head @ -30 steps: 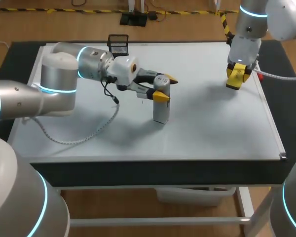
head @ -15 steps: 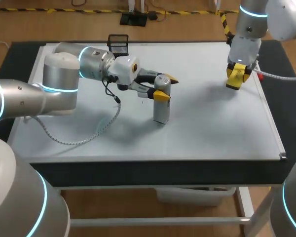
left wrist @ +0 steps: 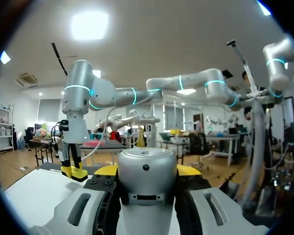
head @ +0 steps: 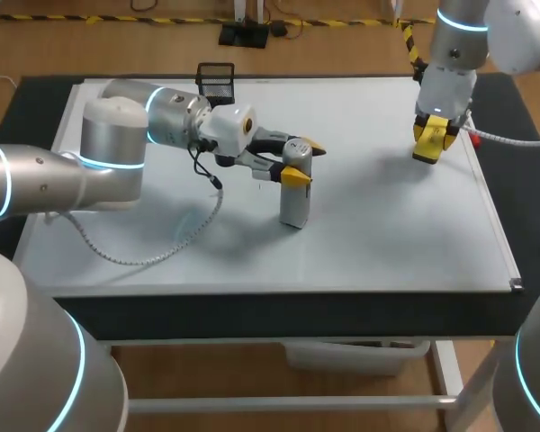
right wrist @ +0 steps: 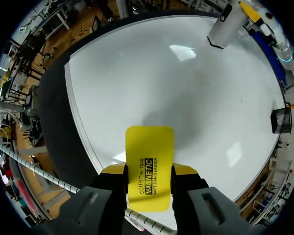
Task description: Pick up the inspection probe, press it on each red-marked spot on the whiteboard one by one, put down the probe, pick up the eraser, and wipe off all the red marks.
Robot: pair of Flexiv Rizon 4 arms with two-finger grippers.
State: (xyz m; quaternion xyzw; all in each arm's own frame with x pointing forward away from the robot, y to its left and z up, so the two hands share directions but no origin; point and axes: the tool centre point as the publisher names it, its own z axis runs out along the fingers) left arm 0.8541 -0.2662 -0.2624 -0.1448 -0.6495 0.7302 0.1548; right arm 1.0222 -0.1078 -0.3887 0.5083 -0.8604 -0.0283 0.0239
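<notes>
Probe work looks like the step in hand, though at its tail end. The left tool (head: 299, 160) is closed on the upper part of the inspection probe (head: 293, 202), a silver cylinder that stands upright with its base on the whiteboard (head: 387, 234), near the middle. The right tool (head: 429, 144) hangs over the far right part of the board, clamped on the yellow eraser (right wrist: 149, 166), which juts out ahead of its fingers and faces the surface. The eraser is held clear of the board.

With the eraser in hand on the other side, I judge that pressing is nearly or wholly done and that setting the probe down comes next. That calls for the left tool to open evenly and back away level, since a tall, narrow cylinder on a slick board would tip at a sideways nudge. After that the right arm has to lay the eraser flat and sweep.

The whiteboard is pale and glossy, and it covers most of the dark desk (head: 252, 310). I can make out no red marks on it in any view. A black wire basket (head: 216, 79) sits at its far edge, left of the middle, well apart from the right tool. A grey cable (head: 153, 247) from the left arm loops onto the board near its front left. Between the probe and the eraser lies a wide stretch of plain board.
</notes>
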